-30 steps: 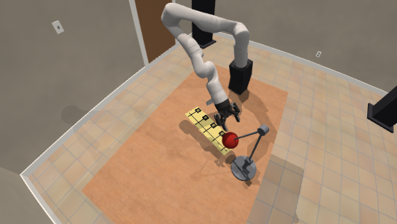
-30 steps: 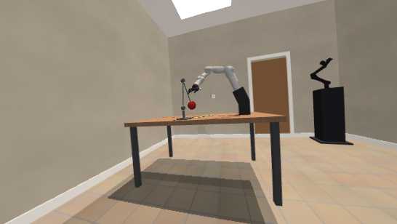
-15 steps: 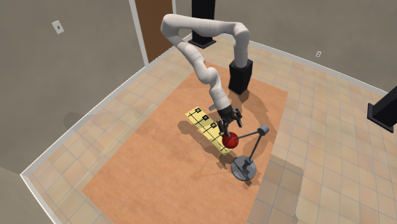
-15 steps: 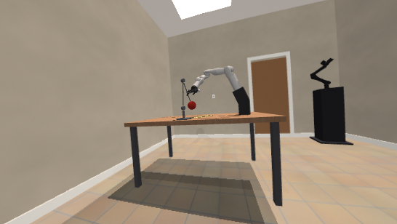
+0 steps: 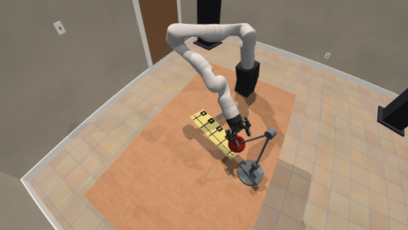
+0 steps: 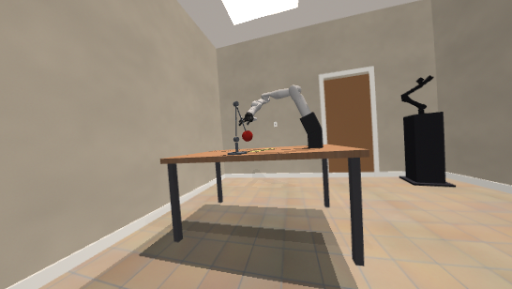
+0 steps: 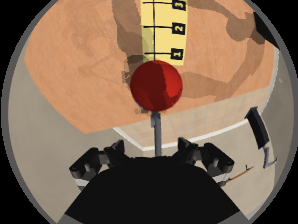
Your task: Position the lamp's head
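Observation:
The lamp has a round grey base (image 5: 250, 174) (image 6: 237, 152), a grey elbow joint (image 5: 270, 133) and a red ball head (image 5: 235, 146) (image 6: 247, 136) (image 7: 156, 86). The head hangs above the near end of the yellow strip (image 5: 209, 126) (image 7: 160, 10), just short of the nearest of several numbered marks (image 7: 177, 52). My gripper (image 5: 239, 136) (image 6: 244, 121) (image 7: 150, 145) is open. It sits just above the head, with the fingers on either side of the lamp's thin rod (image 7: 157, 129) and not closed on it.
The wooden bench (image 5: 157, 175) (image 6: 291, 153) carries the arm's black pedestal (image 5: 246, 79) (image 6: 314, 133) behind the strip. The lamp's arm runs from the elbow down to the base, right of the gripper. Another black pedestal (image 5: 392, 116) (image 6: 424, 145) stands on the floor, off the bench.

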### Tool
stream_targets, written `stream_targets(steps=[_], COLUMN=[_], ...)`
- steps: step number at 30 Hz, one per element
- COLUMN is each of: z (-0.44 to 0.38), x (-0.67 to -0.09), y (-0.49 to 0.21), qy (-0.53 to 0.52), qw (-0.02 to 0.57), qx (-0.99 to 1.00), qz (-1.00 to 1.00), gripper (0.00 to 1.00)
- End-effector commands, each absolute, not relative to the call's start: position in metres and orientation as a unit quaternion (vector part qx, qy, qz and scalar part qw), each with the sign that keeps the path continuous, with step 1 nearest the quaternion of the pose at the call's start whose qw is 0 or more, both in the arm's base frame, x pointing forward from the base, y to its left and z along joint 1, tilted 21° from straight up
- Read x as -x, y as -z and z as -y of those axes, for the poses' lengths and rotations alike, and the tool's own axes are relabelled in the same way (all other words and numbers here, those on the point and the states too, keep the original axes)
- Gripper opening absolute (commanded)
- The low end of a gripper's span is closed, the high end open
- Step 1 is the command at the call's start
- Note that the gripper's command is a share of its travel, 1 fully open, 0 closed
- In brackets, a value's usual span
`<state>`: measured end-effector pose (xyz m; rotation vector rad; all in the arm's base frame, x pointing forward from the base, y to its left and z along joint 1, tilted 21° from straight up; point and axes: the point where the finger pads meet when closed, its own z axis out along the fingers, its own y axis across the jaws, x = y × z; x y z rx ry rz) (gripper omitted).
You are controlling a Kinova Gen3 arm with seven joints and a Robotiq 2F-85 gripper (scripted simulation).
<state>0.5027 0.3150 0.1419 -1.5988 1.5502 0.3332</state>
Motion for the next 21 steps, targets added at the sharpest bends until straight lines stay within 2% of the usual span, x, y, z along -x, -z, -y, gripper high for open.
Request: stream_targets(steps=[1, 16, 17, 21], z=[-0.3209, -0.3301, -0.3300, -0.3297], x=[-0.4998, -0.4954, -0.4955, -0.4958], y=[-0.1395, -0.1328, -0.1329, -0.1333], qy=[-0.140, -0.153, -0.153, -0.152], qw=[0.430, 0.430, 0.430, 0.430], qx=[0.641, 0.638, 0.638, 0.638], qz=[-0.620, -0.621, -0.621, -0.620], gripper=[1.00, 1.00, 0.00, 0.00])
